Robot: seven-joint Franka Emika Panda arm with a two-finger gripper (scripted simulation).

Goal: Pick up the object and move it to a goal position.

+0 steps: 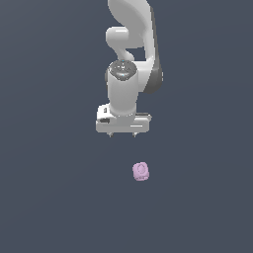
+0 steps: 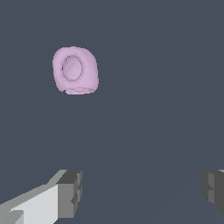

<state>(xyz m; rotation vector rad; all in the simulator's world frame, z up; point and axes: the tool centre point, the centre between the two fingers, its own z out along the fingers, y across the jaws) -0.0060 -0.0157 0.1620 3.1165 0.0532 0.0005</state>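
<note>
The object (image 1: 141, 171) is a small pale pink-lilac rounded lump with a ring-like mark, lying on the dark grey floor. It also shows in the wrist view (image 2: 75, 70). My gripper (image 1: 122, 134) hangs from the white arm, above the floor and apart from the object, a little toward the exterior view's left of it. In the wrist view the gripper (image 2: 142, 192) is open and empty. Its two dark fingertips (image 2: 70, 190) stand wide apart, and the object lies outside the gap between them.
The flat dark grey floor (image 1: 49, 197) fills both views. The white arm (image 1: 129, 44) rises behind the gripper. No goal marker shows.
</note>
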